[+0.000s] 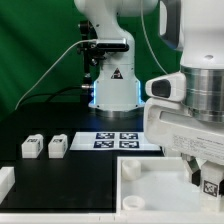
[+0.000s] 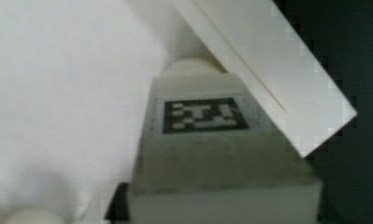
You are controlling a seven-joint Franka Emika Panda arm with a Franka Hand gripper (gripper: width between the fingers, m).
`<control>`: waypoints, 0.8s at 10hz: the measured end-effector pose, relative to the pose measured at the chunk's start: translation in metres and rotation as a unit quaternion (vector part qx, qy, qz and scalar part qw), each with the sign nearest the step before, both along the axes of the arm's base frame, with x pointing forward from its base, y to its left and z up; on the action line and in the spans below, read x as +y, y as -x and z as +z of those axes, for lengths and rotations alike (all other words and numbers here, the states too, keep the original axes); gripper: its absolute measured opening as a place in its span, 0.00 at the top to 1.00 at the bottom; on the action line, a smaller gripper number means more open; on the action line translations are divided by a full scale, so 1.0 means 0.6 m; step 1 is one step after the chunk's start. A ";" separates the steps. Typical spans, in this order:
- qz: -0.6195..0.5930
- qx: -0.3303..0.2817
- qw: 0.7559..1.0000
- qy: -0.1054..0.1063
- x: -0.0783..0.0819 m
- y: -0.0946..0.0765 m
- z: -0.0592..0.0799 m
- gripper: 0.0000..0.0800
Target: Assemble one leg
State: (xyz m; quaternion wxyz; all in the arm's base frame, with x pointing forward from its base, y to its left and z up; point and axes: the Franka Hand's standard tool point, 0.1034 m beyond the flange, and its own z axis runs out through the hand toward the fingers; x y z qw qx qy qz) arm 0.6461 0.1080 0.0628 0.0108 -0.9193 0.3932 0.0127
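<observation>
Closed on the leg (image 2: 209,130), by the look of both views: fingers (image 1: 203,172) clamped around its upper part, though the pads themselves are hidden in the wrist view. Held, then, not lying on the bench (image 1: 60,175).

Handling, judged from appearance: small white plastic post, so probably light and stiff. Smooth faces, likely a little slippery under a pinch. Not fragile, but apt to twist in the grip if pushed off-axis. Best taken across two opposite flat faces, near the top end, leaving the lower end free for the socket.

Position relative to the fingers: runs straight out from between them, tagged face turned toward the wrist camera, far end pointing away. In the exterior view, is upright between the fingers (image 1: 210,185), tag showing.

Just beyond the leg's far end: the large white tray-like piece (image 1: 150,175), its raised rim close under the fingers. Cannot tell whether the leg touches it or is lined up with a corner socket.

Farther off, well apart from the fingers: one loose leg (image 1: 57,146) and a second loose leg (image 1: 32,147) side by side on the bench. Beyond the tray-like piece, the marker board (image 1: 120,139), flat on the bench. Farthest, the arm's base (image 1: 110,85).
</observation>
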 end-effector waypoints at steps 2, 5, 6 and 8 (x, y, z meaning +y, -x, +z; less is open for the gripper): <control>-0.118 0.007 0.993 0.002 -0.002 0.005 0.000 0.63; -0.494 0.003 0.869 -0.022 0.000 0.026 -0.001 0.63; -0.537 0.001 0.843 -0.020 0.001 0.029 -0.001 0.63; -0.520 0.000 0.854 -0.019 0.000 0.031 -0.002 0.63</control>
